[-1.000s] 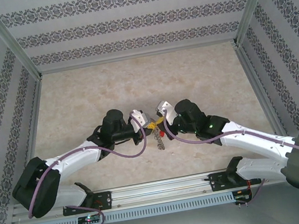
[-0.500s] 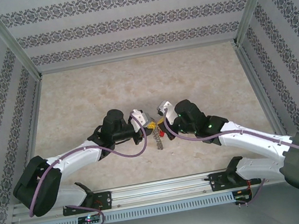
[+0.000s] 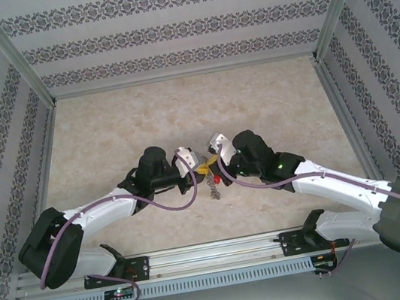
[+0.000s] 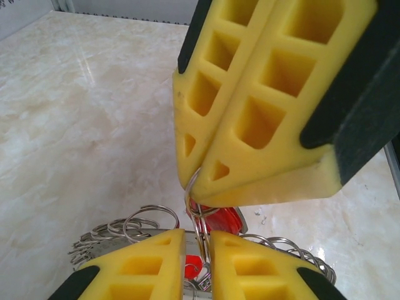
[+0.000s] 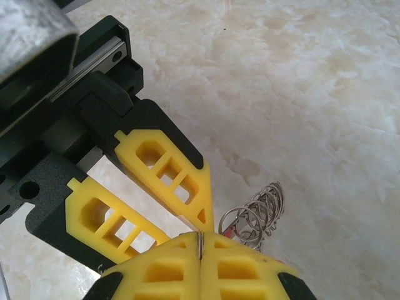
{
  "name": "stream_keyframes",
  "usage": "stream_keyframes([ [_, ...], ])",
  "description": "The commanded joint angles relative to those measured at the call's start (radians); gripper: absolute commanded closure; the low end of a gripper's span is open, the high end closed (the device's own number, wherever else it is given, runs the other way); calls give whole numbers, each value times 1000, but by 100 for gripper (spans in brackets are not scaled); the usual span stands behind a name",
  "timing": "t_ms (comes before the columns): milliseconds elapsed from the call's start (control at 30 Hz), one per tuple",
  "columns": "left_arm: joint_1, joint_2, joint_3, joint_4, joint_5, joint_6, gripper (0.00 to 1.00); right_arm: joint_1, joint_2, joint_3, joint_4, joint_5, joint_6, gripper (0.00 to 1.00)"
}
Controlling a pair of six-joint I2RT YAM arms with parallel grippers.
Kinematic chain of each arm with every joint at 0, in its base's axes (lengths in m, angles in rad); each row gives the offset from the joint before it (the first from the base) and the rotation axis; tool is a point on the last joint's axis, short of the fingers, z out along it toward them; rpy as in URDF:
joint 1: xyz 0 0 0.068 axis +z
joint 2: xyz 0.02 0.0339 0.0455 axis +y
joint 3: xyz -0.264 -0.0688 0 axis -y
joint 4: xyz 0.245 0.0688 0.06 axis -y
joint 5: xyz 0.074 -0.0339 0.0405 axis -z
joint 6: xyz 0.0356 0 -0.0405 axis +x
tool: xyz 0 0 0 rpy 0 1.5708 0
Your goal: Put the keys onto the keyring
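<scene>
Above the marble desk (image 3: 142, 121), right fingers (image 4: 262, 112) pinch the silvery loop-fringed metal keyring (image 4: 140, 219); left fingers (image 4: 150, 262) stand narrowly parted around its wire.

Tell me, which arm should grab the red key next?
Probably the left: left fingers stand open, the red key just beyond them. The right fingers are pinched shut on the keyring.

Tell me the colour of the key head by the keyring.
Red. The key head sits beside the keyring; it shows best in the left wrist view.

Loop-fringed keyring (image 4: 134, 225), apparently upright; red-headed key (image 4: 226, 220)
</scene>
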Motion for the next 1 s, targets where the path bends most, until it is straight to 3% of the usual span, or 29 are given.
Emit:
stream_keyframes([
  [0, -6, -6, 32, -4, -1, 8, 81, -2, 1, 39, 8, -32, -15, 100],
  [233, -6, -12, 34, -12, 0, 11, 83, -1, 5, 40, 9, -39, -17, 100],
  [433, -7, -20, 33, -24, 1, 16, 100, 1, 3, 39, -9, -3, -16, 100],
  [567, -6, -22, 30, -27, 10, 17, 100, -19, 2, 23, -23, 50, 33, 100],
  [967, -7, -22, 14, 19, -3, -16, 100, -50, 16, 43, -27, -8, 59, 100],
])
